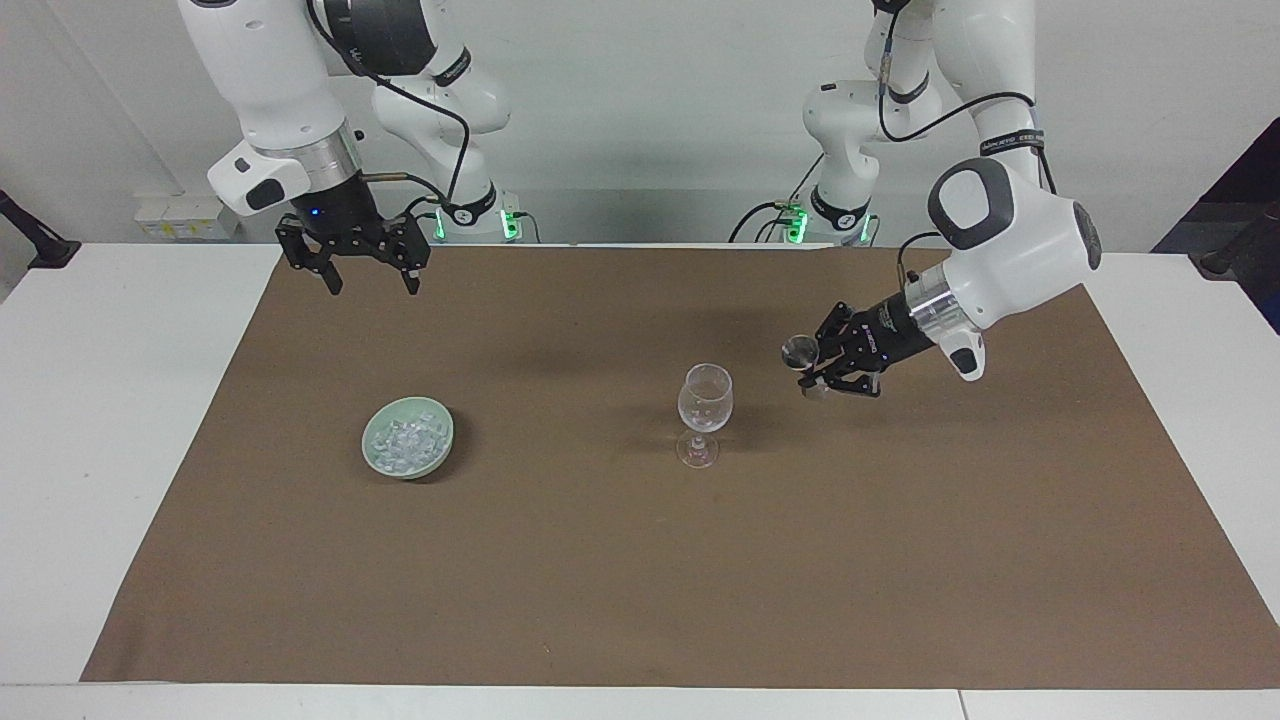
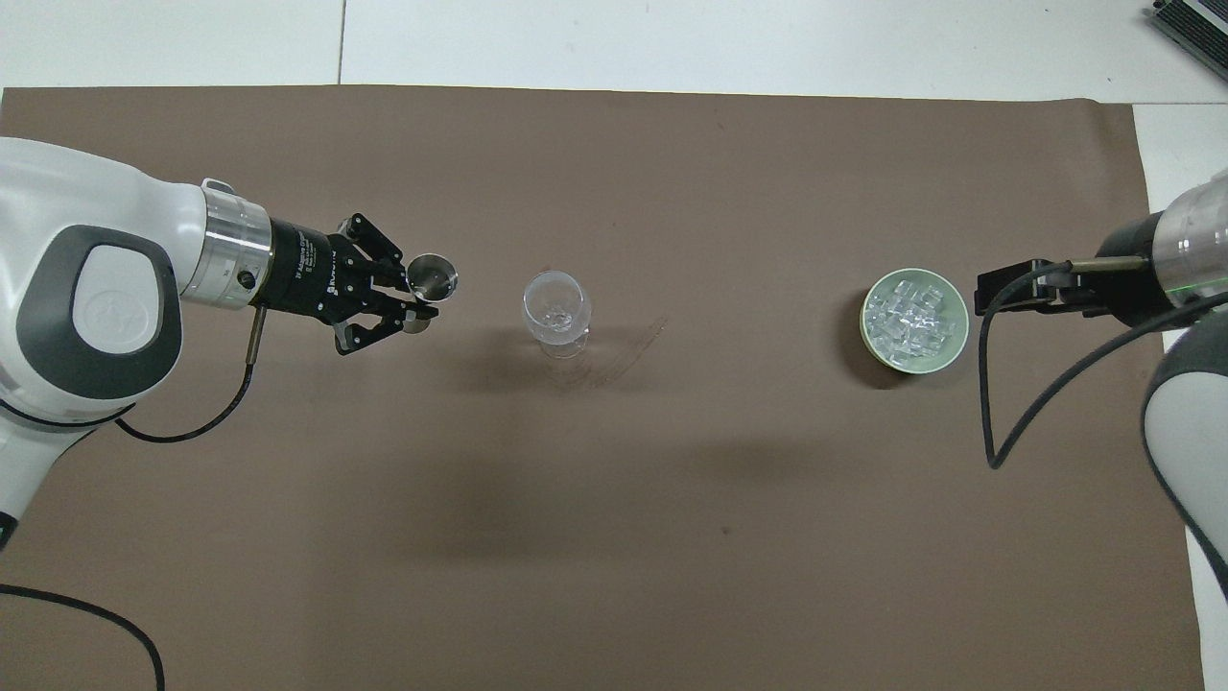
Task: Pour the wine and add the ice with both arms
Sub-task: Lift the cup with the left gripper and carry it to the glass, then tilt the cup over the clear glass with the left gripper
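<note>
A clear stemmed glass [image 1: 705,400] [image 2: 554,307] stands upright mid-mat. My left gripper [image 1: 812,372] [image 2: 419,293] is shut on a small metal measuring cup [image 1: 797,350] [image 2: 432,276], held in the air over the mat beside the glass, toward the left arm's end. Wine is not visible; the cup's contents cannot be made out. The ice [image 1: 403,440] [image 2: 909,317] fills a pale green bowl [image 1: 440,450] [image 2: 950,350] toward the right arm's end. My right gripper [image 1: 365,283] hangs open and high over the mat near the bowl, holding nothing.
A brown mat [image 1: 640,580] covers most of the white table [image 1: 100,400]. Cables trail from both wrists. A dark object [image 2: 1190,29] lies at the table's corner farthest from the robots, at the right arm's end.
</note>
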